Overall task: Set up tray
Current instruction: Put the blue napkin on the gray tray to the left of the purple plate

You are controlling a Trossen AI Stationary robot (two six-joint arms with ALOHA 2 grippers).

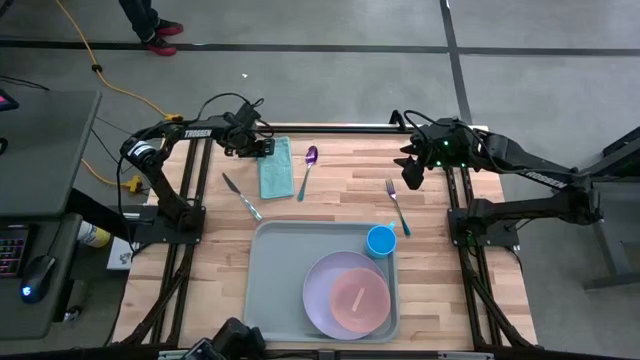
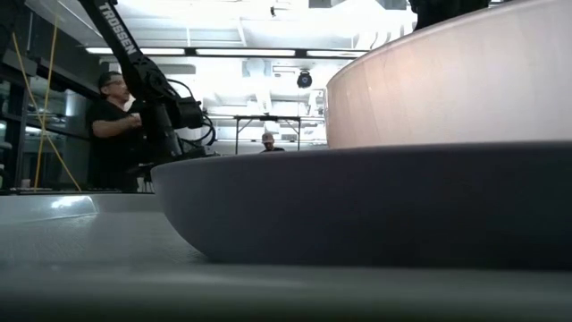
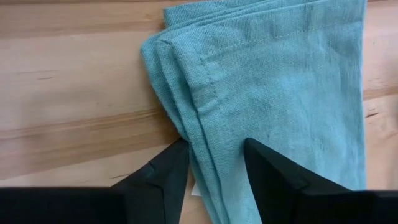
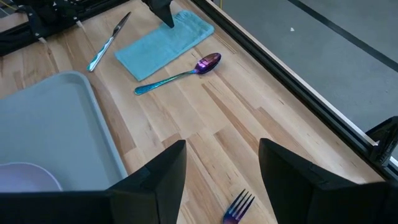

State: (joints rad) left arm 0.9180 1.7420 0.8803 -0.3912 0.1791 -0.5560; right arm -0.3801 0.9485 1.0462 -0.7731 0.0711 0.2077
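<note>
Napkin (image 3: 273,93) on the tabletop (image 1: 340,205) sits right under the left hand (image 3: 214,180), which points down with fingers partly open, straddling the folded edge. Right hand (image 4: 221,180) hovers open above the fork (image 4: 236,206). Tray (image 1: 275,280) lies well away from both, with plate (image 1: 325,290) and cup (image 1: 381,240) on it.
</note>
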